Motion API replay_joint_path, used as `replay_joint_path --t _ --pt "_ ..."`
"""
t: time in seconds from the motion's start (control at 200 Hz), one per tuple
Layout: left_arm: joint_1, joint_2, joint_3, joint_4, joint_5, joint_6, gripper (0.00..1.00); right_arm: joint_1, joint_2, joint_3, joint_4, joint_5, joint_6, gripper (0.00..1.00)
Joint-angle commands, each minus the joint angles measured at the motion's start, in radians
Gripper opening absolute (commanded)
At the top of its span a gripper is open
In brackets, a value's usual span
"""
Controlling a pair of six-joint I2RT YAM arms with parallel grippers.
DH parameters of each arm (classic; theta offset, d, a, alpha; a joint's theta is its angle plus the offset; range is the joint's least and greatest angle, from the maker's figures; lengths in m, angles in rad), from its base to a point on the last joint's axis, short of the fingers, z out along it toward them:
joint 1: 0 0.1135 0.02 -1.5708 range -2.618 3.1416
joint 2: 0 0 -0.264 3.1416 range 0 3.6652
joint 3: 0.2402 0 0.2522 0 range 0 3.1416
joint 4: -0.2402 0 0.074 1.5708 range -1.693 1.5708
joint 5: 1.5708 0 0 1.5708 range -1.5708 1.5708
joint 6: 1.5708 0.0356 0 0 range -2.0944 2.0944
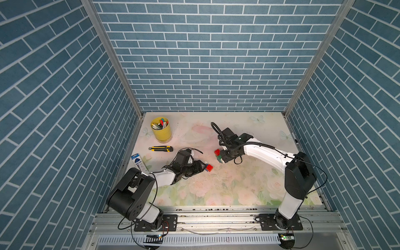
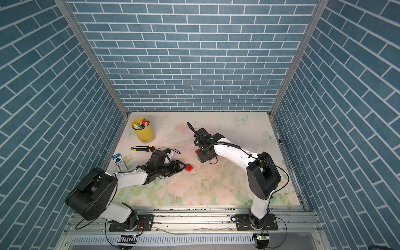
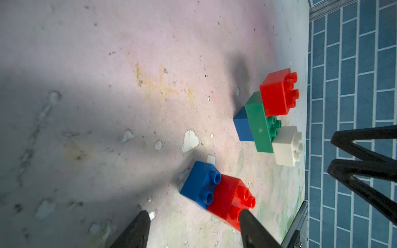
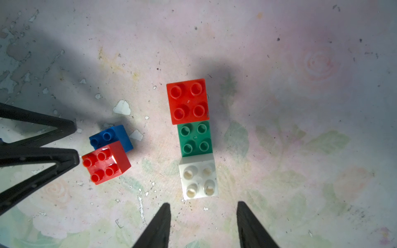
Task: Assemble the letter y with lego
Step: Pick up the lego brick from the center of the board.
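Right wrist view: I see my right gripper with jaws spread and holding nothing, its tips just short of the white brick. That brick ends the joined red, green and white row of the unfinished letter y, which lies mid-table. My left gripper is likewise spread, with a separate red-on-blue pair just ahead of its tips.

In a top view the brick cluster is mostly hidden under the right arm's wrist. The print on the blue-and-white box near the left edge of the table cannot be read.
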Motion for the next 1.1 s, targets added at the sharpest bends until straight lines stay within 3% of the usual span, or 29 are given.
replay_joint_path --t 0.0,0.775,1.095 --pt "0.003 0.062 -0.021 -0.054 0.003 0.001 0.68 -0.006 0.007 -0.009 0.007 0.01 0.028 0.51" --pt "0.004 0.089 -0.005 -0.191 -0.027 0.086 0.58 -0.029 0.053 0.003 -0.01 0.008 0.035 0.51" --pt "0.005 0.095 -0.015 -0.208 -0.046 0.085 0.52 -0.031 0.074 0.061 -0.006 -0.081 0.025 0.54"
